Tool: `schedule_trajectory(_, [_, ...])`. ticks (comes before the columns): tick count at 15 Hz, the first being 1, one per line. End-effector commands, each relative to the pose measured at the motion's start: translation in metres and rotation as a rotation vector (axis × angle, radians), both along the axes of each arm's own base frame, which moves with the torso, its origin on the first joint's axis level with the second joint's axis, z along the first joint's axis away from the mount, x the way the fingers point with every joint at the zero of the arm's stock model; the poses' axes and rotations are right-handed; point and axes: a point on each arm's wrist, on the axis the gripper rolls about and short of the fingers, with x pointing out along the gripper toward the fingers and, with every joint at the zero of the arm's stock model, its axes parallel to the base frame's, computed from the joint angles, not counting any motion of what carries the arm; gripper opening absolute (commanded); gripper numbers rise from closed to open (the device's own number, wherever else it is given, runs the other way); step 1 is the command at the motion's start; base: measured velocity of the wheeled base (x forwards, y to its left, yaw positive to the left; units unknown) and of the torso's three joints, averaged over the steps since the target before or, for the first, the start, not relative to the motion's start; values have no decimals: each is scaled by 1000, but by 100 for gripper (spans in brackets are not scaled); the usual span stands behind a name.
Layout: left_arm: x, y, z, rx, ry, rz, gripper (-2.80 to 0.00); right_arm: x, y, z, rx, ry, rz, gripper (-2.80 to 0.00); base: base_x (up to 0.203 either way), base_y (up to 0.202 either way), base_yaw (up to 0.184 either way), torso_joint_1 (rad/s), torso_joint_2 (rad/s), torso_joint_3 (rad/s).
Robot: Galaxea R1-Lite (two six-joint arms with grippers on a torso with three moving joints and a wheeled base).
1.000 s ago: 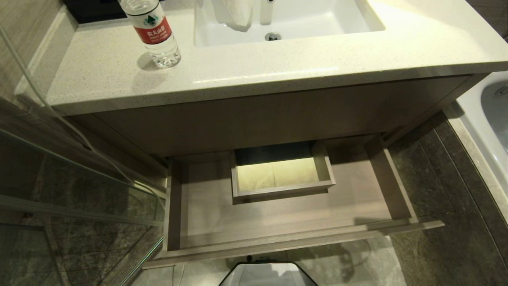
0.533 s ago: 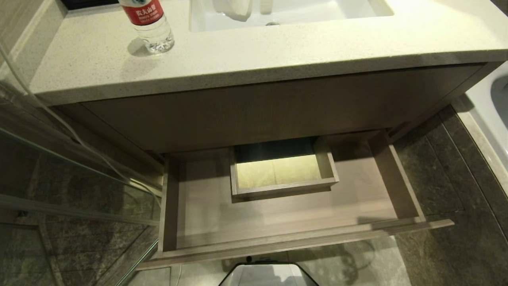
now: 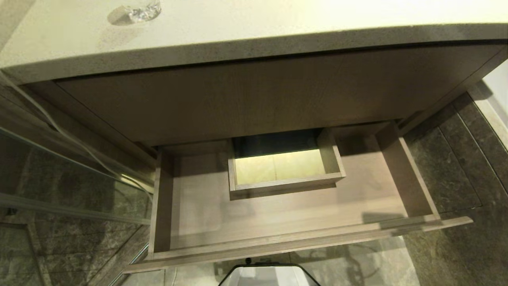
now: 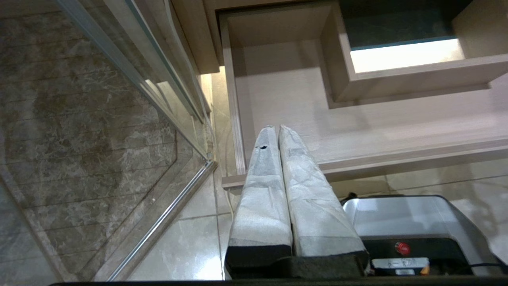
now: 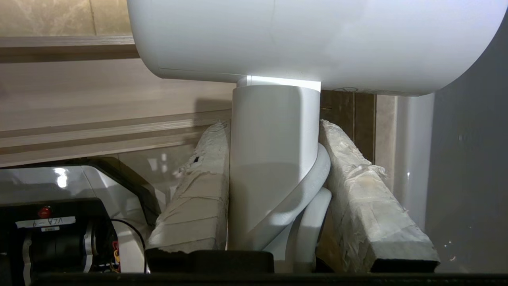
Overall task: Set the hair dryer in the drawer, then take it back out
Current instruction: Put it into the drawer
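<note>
- Head view: we see the drawer [image 3: 278,214] pulled out, filling the middle and lower part of the frame. Nothing lies on its floor.
- A boxed cut-out [image 3: 283,171] sits in the middle of the drawer, near the back.
- Above it are the tall wood panel [image 3: 262,95] and the pale counter [image 3: 246,28]. The bottom of a clear bottle [image 3: 141,12] shows at the upper left of the frame.
- A glass wall [image 3: 67,182] stands at the left, and dark floor tiles [image 3: 456,167] are at the right.
- We see no arms in this view.
- In the right wrist view, the right gripper [image 5: 274,159] pinches the white handle of the hair dryer [image 5: 278,39] between its padded fingers [image 5: 198,190]. The fat barrel fills the top of the frame. The white cord [image 5: 313,186] loops beside the handle, inside the grip.
- In the left wrist view, the left gripper [image 4: 276,131] has its fingers pressed together and holds nothing. It hangs in front of the drawer's front edge, at its left end.
</note>
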Motion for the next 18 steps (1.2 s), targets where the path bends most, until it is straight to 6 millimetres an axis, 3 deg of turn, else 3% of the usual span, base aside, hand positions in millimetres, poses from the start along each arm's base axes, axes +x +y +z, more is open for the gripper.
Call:
schedule_trajectory(1, [0, 0, 0, -1, 1, 1, -280, 0, 0, -2, -1, 7, -1, -280, 0, 0, 0, -315, 535, 236])
schedule_trajectory(10, [0, 0, 0, -1, 0, 1, -280, 2, 0, -6, 0, 21, -1, -280, 0, 0, 0, -308, 518, 204])
schedule_trajectory(14, [0, 0, 0, -1, 0, 1, -280, 5, 0, -11, 2, 58, -2, -280, 0, 0, 0, -113, 191, 60])
schedule_trajectory(18, [0, 0, 0, -1, 0, 1, -280, 31, 0, -27, 18, 170, 21, -280, 0, 0, 0, -10, 18, 9])
